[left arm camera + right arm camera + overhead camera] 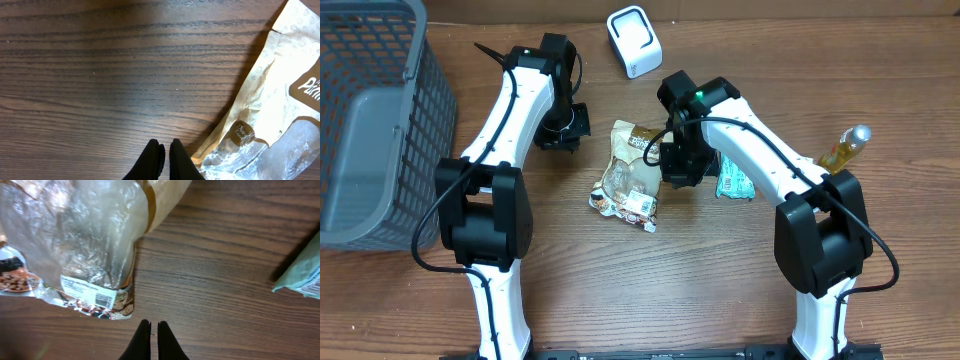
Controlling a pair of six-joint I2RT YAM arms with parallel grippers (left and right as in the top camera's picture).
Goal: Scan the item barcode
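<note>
Snack bag (pixel 628 172) lies flat on the bench (pixel 720 290) between my arms, barcode (pixel 102 299) at one end. Looks light, crinkly, slippery; I'd pinch a sealed edge. Left fingers (pixel 156 152) and right fingers (pixel 146 332) are both pressed together, holding nothing.

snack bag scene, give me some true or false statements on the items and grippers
1. The snack bag lies on the table between the two arms. True.
2. The right gripper is shut on the snack bag. False: it is shut on nothing, with the bag beside it.
3. The white scanner sits inside the grey basket. False: it stands on the table, outside the basket.
4. The left gripper is shut and holds nothing. True.
5. A barcode shows near the bag's edge in the right wrist view. True.
</note>
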